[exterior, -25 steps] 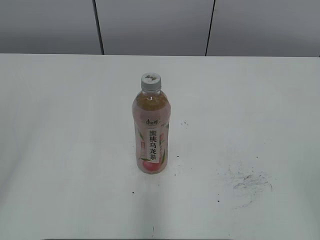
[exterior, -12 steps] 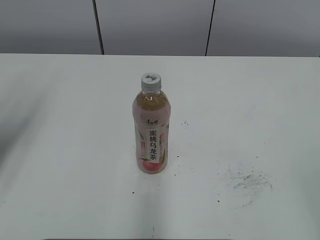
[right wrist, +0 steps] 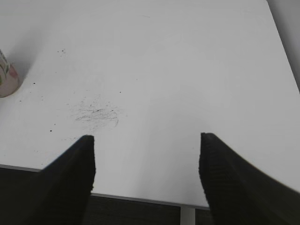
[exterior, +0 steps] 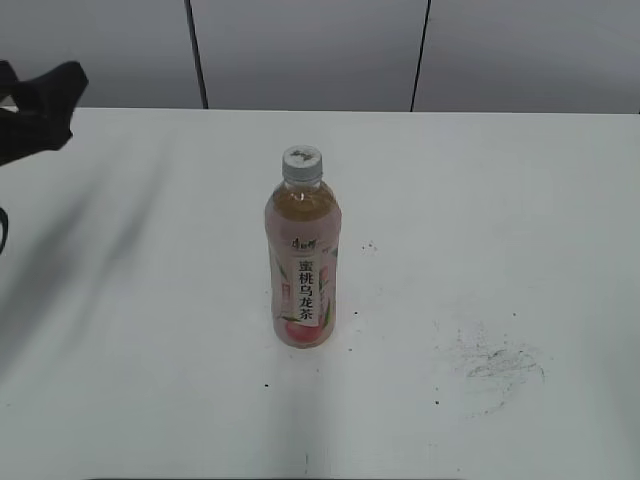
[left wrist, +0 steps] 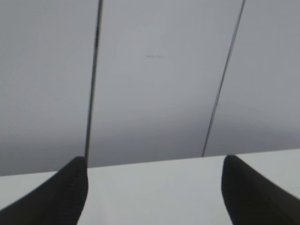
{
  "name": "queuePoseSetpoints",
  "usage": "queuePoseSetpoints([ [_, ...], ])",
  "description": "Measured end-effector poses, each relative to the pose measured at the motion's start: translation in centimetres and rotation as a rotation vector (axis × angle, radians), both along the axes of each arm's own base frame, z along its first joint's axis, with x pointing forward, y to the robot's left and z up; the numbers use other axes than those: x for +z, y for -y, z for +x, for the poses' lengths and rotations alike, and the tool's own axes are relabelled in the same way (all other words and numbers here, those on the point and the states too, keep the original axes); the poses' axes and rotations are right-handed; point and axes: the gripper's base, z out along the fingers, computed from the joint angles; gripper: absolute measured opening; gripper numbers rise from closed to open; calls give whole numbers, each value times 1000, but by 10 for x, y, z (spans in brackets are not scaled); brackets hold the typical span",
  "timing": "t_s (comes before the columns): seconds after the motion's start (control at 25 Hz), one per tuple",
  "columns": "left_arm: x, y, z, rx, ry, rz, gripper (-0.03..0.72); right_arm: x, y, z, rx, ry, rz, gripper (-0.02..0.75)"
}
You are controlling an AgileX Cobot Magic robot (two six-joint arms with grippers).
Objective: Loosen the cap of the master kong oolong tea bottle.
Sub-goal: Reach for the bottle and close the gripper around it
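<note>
Mid-worktop (exterior: pixel 520 180), the master kong oolong tea bottle (exterior: pixel 302 265) stands upright, cap (exterior: pixel 302 162) untouched. My left pincer (exterior: pixel 40 110) just popped in at 10 o'clock, spread wide; right pincer (right wrist: pixel 147 176) gapes too, so the approach is starting.

Left gripper (exterior: pixel 40 105) newly in exterior view at far left, above the table (exterior: pixel 480 200) edge.

Pale colours on a white table (exterior: pixel 500 200)

The bottle (exterior: pixel 302 262) holds amber tea under a white-grey cap (exterior: pixel 301 162); its label (exterior: pixel 305 290) is pink and white with black characters.
</note>
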Motion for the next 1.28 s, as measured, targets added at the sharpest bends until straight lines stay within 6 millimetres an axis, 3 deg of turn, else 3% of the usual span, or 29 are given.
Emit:
queuePoseSetpoints([
  [0.28,-29,15,-36,-195,-122,30,526,0,0,0,0,0,0,522],
  [0.52,-45,28,-64,-384,-202,94,604,0,0,0,0,0,0,522],
  [0.84,-48,37,-72,-501,-205,139,606,0,0,0,0,0,0,522],
  [1.28,-48,75,-64,-642,-175,142,606,0,0,0,0,0,0,522],
])
